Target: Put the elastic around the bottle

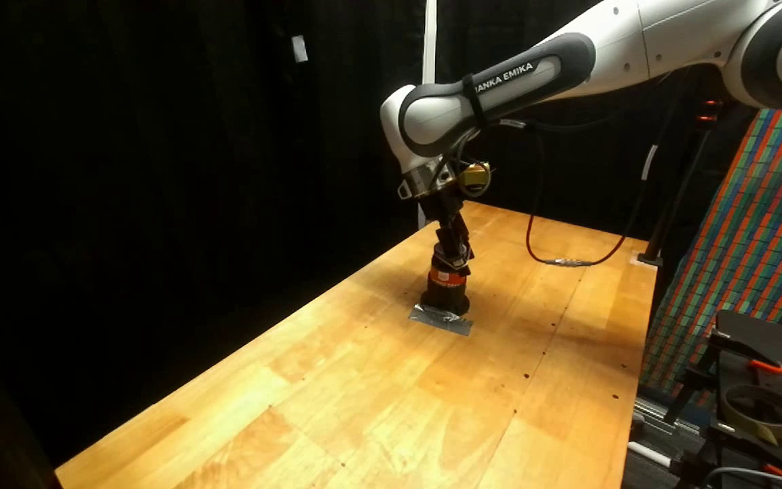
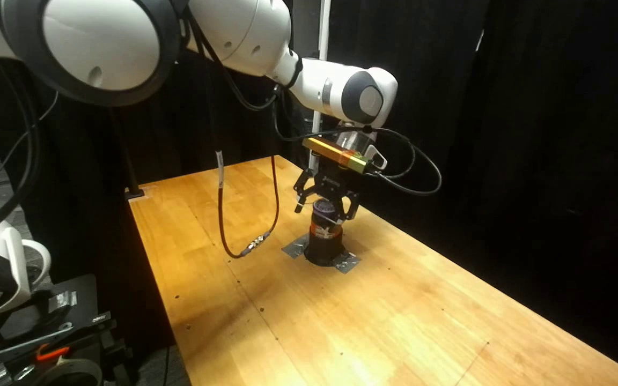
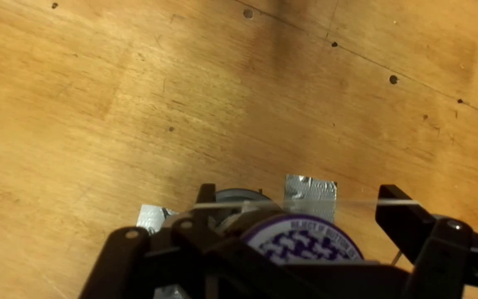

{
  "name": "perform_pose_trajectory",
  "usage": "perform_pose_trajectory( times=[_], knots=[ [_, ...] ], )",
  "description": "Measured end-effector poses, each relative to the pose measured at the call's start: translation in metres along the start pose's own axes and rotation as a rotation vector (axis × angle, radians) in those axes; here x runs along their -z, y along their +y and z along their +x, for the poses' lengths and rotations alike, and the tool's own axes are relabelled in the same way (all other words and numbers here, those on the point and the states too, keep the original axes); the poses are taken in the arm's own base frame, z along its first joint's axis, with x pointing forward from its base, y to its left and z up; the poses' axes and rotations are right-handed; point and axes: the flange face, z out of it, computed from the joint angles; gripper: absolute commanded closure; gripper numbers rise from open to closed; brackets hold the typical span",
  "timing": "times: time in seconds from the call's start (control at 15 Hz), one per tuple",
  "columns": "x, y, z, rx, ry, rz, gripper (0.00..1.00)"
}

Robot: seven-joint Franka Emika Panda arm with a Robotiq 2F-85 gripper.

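You're likely at the looping step, gripper [image 3: 297, 195] spread wide with the elastic [image 3: 309, 202] stretched across; next, lower evenly around the bottle [image 2: 325, 231].

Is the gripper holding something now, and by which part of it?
The elastic, stretched across the open gripper, carried at its two ends on the fingertips; the bottle is not clamped.
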Motion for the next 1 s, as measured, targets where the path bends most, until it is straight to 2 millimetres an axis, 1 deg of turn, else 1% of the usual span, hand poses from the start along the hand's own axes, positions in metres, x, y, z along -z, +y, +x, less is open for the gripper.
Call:
perform_pose_trajectory(
  times=[0.13,0.33,0.67,1.0],
  knots=[
    [-0.005,-0.003,-0.008,0.013,-0.005,-0.01,0.0],
    [-0.006,-0.011,-0.017,0.024,0.029,-0.05,0.0],
    [-0.003,-0.027,-0.033,0.023,0.163,-0.123,0.0],
    [-0.013,-0.042,-0.058,-0.007,0.279,-0.166,0.0]
  ],
)
